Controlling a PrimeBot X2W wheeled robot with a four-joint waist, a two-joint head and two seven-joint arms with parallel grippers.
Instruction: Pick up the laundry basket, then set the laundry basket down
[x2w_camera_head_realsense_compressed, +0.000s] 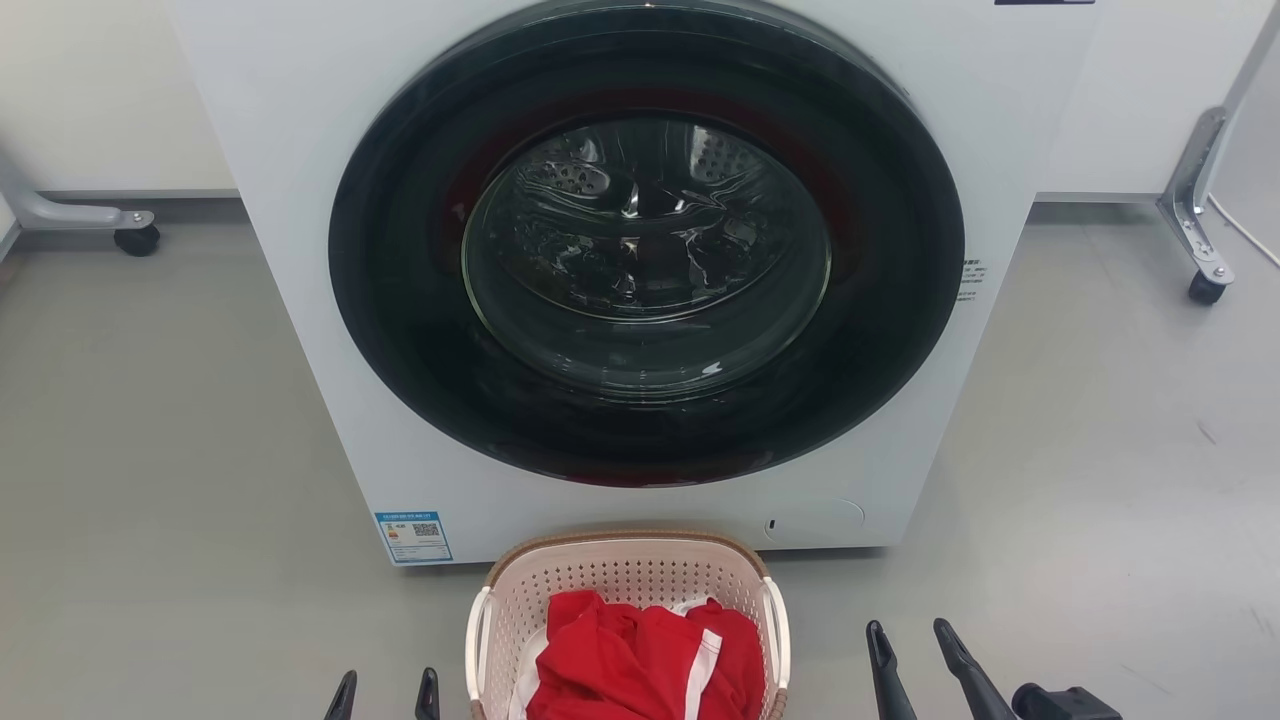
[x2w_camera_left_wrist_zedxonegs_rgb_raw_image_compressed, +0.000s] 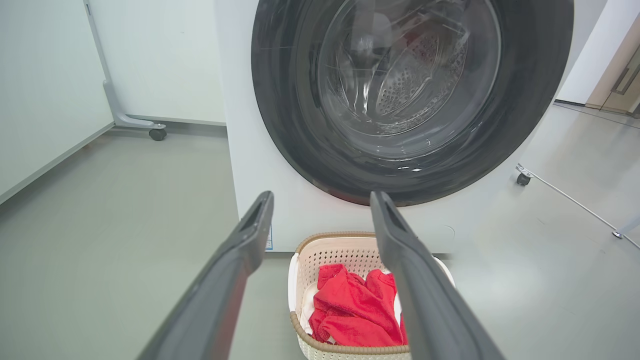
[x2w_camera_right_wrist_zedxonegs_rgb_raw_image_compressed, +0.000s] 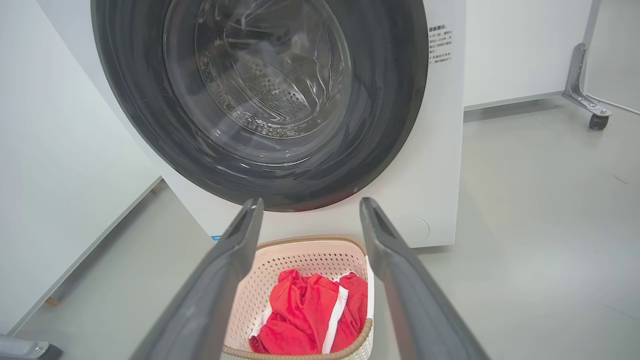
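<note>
Cream basket (x2w_camera_head_realsense_compressed: 620, 575), red cloth (x2w_camera_head_realsense_compressed: 630, 660) inside, stands on the floor (x2w_camera_head_realsense_compressed: 150, 450) just before the washer (x2w_camera_head_realsense_compressed: 280, 200), between left end effector (x2w_camera_head_realsense_compressed: 386, 695) and right end effector (x2w_camera_head_realsense_compressed: 911, 640), both spread and empty. This fits a lift pending or a basket already set down; either way, keep the fingers from knocking it.

The head camera looks down at the washer's door, with the cream plastic laundry basket (x2w_camera_head_realsense_compressed: 620, 575) at the bottom edge. Both wrist cameras look ahead at it too.
</note>
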